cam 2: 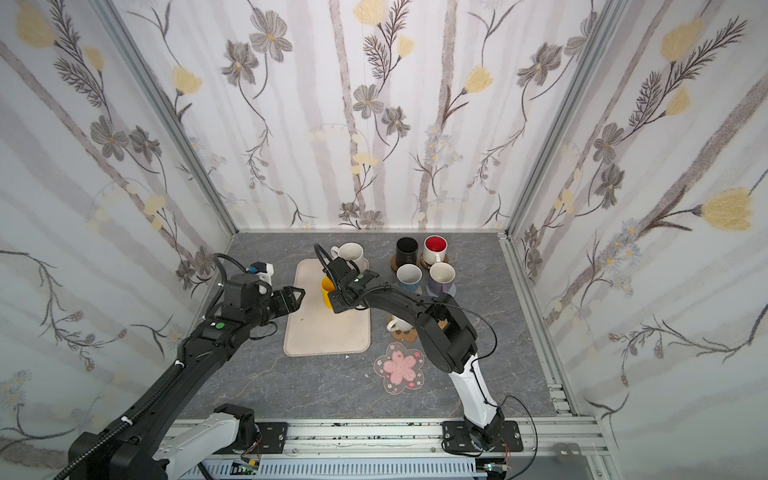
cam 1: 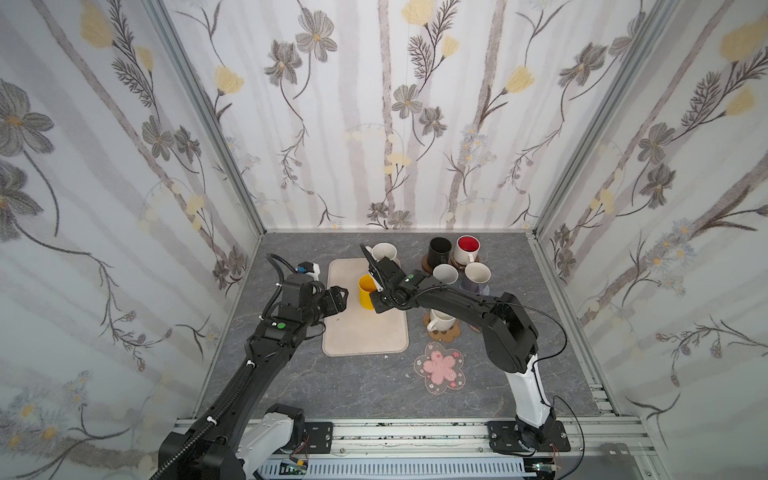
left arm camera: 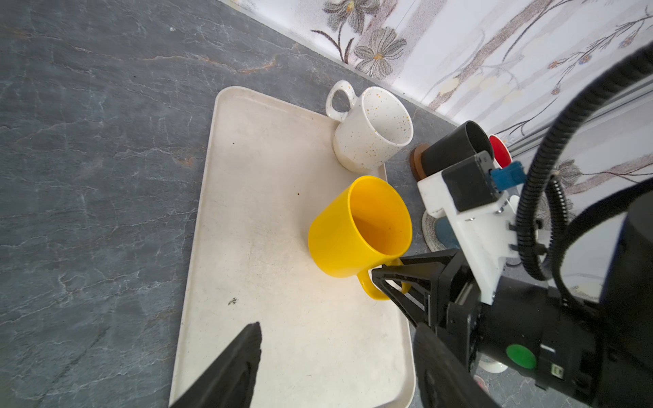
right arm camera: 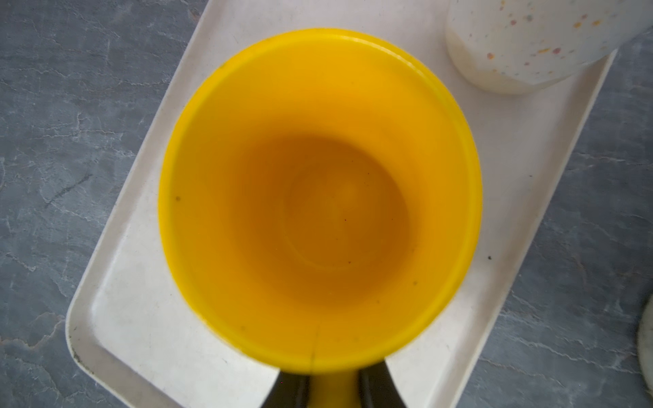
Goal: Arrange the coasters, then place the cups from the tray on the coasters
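Note:
The yellow cup (cam 1: pixel 365 291) (right arm camera: pixel 318 194) is at the right side of the beige tray (cam 1: pixel 361 336) (left arm camera: pixel 275 197). My right gripper (cam 1: pixel 376 291) (right arm camera: pixel 334 388) is shut on its handle, one black finger on each side. Whether the cup's base rests on the tray I cannot tell. My left gripper (cam 1: pixel 343 297) (left arm camera: pixel 339 353) hangs open and empty over the tray's left edge. A speckled off-white cup (cam 1: pixel 384 252) (left arm camera: pixel 371 130) stands at the tray's far right corner. The pink-flower coaster (cam 1: pixel 440 365) lies bare near the front.
Right of the tray stand a black cup (cam 1: pixel 439 251) on a brown disc, a white cup with red inside (cam 1: pixel 467 248), a light blue cup (cam 1: pixel 445 276) and a lilac cup (cam 1: pixel 477 278). Another off-white cup (cam 1: pixel 440 321) sits on the paw-shaped coaster (cam 1: pixel 451 334), under my right arm.

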You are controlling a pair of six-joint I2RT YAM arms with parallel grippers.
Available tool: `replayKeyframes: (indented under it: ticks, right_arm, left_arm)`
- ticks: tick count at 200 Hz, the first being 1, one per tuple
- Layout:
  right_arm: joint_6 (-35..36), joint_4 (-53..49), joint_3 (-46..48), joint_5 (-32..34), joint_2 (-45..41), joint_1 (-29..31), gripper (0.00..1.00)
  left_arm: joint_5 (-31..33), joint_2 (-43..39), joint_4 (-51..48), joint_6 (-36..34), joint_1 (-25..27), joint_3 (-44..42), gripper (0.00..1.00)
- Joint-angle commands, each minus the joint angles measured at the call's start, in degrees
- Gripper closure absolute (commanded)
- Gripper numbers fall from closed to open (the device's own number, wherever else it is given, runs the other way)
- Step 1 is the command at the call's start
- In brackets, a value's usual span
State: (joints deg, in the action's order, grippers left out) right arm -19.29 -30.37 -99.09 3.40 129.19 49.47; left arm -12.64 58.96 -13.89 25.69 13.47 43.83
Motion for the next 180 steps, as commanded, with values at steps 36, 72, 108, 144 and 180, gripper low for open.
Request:
replayKeyframes:
  ticks: [36,72,108,144,180]
  right_arm:
    - [2.0,3.4,1.6,2.1,-7.9,-1.0,1.00]
    - [1.6,5.4,8.2,2.2,-15.5,-1.9,1.00]
    - [0.5,7.8,17.6,4.1,-25.0,-5.0,1.00]
    - [-0.9,9.4,28.1,6.2,-35.3,-7.5,1.00]
    - [-3.4,10.7,38.3,6.8,-46.7,-11.9,1.00]
  left_arm:
    - [1.5,2.0,1.0,-1.1,2.0,4.2,0.23]
    - [4.1,5.4,0.8,-1.7,6.2,8.3,0.20]
    - [7.6,10.1,0.8,-1.5,11.1,13.1,0.09]
    - [9.3,16.1,0.8,-1.4,15.1,19.1,0.00]
    - [10.6,23.1,0.8,-1.6,18.9,25.4,0.00]
